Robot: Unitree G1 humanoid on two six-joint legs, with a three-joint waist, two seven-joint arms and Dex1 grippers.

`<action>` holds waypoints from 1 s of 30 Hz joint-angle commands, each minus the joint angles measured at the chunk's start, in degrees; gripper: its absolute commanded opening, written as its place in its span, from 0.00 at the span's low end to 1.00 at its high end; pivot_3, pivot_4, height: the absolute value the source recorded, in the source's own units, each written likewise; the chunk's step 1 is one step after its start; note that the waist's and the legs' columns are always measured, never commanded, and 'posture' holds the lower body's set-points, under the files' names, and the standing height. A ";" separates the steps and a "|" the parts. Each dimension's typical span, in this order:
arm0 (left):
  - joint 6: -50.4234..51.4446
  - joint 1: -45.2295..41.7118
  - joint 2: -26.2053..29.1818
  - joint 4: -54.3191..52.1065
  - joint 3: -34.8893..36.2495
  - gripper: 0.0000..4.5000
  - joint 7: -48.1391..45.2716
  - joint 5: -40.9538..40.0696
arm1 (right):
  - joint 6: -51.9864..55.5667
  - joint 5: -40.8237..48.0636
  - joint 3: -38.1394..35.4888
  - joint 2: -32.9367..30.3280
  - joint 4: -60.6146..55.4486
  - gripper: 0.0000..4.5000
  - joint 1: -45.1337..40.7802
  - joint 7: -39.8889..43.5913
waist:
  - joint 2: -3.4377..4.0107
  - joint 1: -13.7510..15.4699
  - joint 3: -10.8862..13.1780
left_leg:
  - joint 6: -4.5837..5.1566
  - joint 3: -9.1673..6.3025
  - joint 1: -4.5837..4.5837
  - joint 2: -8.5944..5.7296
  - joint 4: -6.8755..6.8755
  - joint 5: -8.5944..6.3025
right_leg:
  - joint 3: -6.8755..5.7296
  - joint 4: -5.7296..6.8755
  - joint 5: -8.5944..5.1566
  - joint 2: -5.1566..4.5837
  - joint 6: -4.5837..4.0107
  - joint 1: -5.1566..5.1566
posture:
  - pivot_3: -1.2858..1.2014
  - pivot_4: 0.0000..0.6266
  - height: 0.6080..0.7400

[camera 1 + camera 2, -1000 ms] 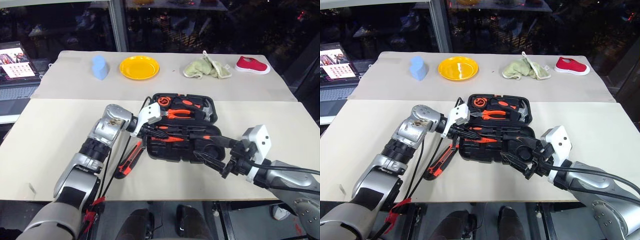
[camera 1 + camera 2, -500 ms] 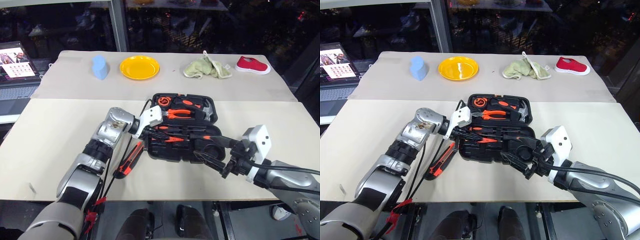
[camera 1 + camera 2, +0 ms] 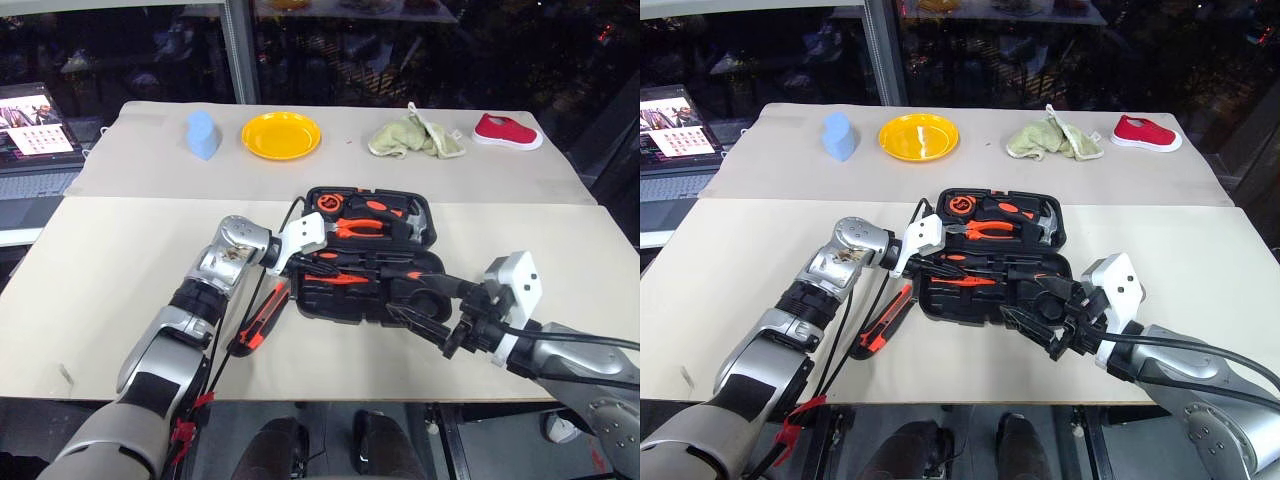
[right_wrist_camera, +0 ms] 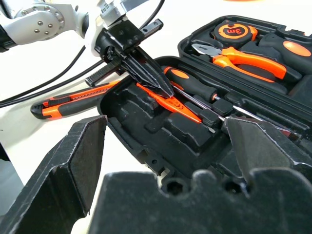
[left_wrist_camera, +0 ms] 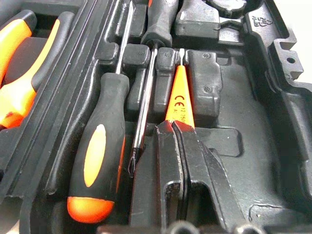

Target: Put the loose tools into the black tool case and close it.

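Beige bench (image 3: 110,270) by dark night windows, laptop (image 3: 35,135) off to the left, one black tool case (image 3: 365,262) lying open mid-bench, one utility knife (image 3: 258,322) loose just left of it, one yellow plate (image 3: 281,134), one blue block (image 3: 201,134), one green rag (image 3: 415,137), one red shoe (image 3: 507,131) along the far side, left pincer (image 4: 146,78) clenched over the slim orange screwdriver (image 5: 179,97) in the case, right pincer (image 3: 425,315) released at the case's near edge.

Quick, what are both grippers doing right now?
Left gripper: jaws shut, tips at the slim orange screwdriver; whether it grips it cannot be told.
Right gripper: jaws open, holding nothing.

utility knife (image 3: 258,322) left of tool case (image 3: 366,262)
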 commanded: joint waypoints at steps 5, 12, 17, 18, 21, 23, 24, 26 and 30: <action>-2.42 8.98 10.18 0.03 7.97 0.99 1.09 0.31 | -3.06 -1.11 -1.05 -3.99 0.96 1.00 0.13 10.95 | 0.00 1.83 0.03 | -0.34 -0.08 0.37 0.00 -0.36 -0.22 | -0.17 -0.40 -0.03 -0.15 -0.03 0.19 | 0.52 0.24 1.00; 16.54 5.88 11.47 -17.75 -1.30 0.99 5.60 -2.58 | -3.43 -1.52 -0.11 -2.48 -0.65 1.00 1.16 10.31 | -0.03 2.13 0.02 | -0.51 -0.04 0.33 -0.01 -0.38 -0.17 | -0.13 -0.53 0.02 -0.12 0.03 0.18 | 0.52 0.24 1.00; 39.41 -4.26 7.40 -28.40 -10.31 0.99 12.67 -7.53 | -3.94 -2.67 1.09 -0.17 -3.23 1.00 3.37 7.88 | -0.06 2.03 0.02 | -0.27 -0.03 0.16 -0.01 -0.43 0.02 | -0.07 -0.42 0.02 0.01 0.02 0.19 | 0.52 0.24 1.00; 42.45 -5.88 6.69 -29.34 -11.40 0.99 13.51 -8.52 | -4.03 -3.07 1.33 0.21 -3.58 1.00 3.68 7.42 | -0.06 2.00 0.02 | -0.19 -0.03 0.16 0.00 -0.42 0.08 | -0.07 -0.39 0.01 0.02 0.02 0.19 | 0.52 0.24 1.00; 47.46 -9.89 4.71 -29.71 -14.57 0.99 17.07 -9.26 | -4.12 -3.90 2.17 1.70 -4.73 1.00 4.54 5.41 | -0.08 1.60 0.03 | -0.27 -0.03 0.19 0.00 -0.42 0.14 | -0.02 -0.32 0.00 0.04 0.01 0.19 | 0.52 0.24 1.00; 50.96 -12.29 2.39 -29.52 -17.03 0.99 19.79 -9.86 | -4.30 -4.53 2.66 2.64 -5.49 1.00 5.41 4.30 | -0.09 1.40 0.03 | -0.36 -0.03 0.25 0.00 -0.42 0.19 | 0.00 -0.23 -0.02 0.04 -0.02 0.21 | 0.52 0.24 1.00; 52.26 -13.18 1.11 -29.73 -18.14 0.99 20.93 -10.30 | -4.36 -4.76 2.81 3.01 -5.83 1.00 5.80 3.92 | -0.09 1.40 0.03 | -0.41 -0.03 0.28 0.00 -0.43 0.21 | 0.01 -0.19 -0.03 0.03 -0.03 0.22 | 0.52 0.24 1.00; 53.82 -14.22 -0.61 -29.87 -19.32 0.99 22.78 -11.02 | -4.26 -5.02 3.21 3.61 -6.38 1.00 6.09 3.14 | -0.10 1.37 0.04 | -0.44 -0.04 0.32 0.00 -0.42 0.23 | 0.01 -0.10 -0.06 0.03 -0.04 0.27 | 0.52 0.24 1.00; 54.62 -15.41 -3.87 -28.64 -23.44 0.99 26.98 -11.07 | -4.07 -5.48 4.01 4.61 -7.28 1.00 6.39 1.37 | -0.11 1.10 0.04 | -0.46 -0.04 0.34 0.00 -0.42 0.24 | 0.04 -0.02 -0.07 0.03 -0.06 0.24 | 0.52 0.24 1.00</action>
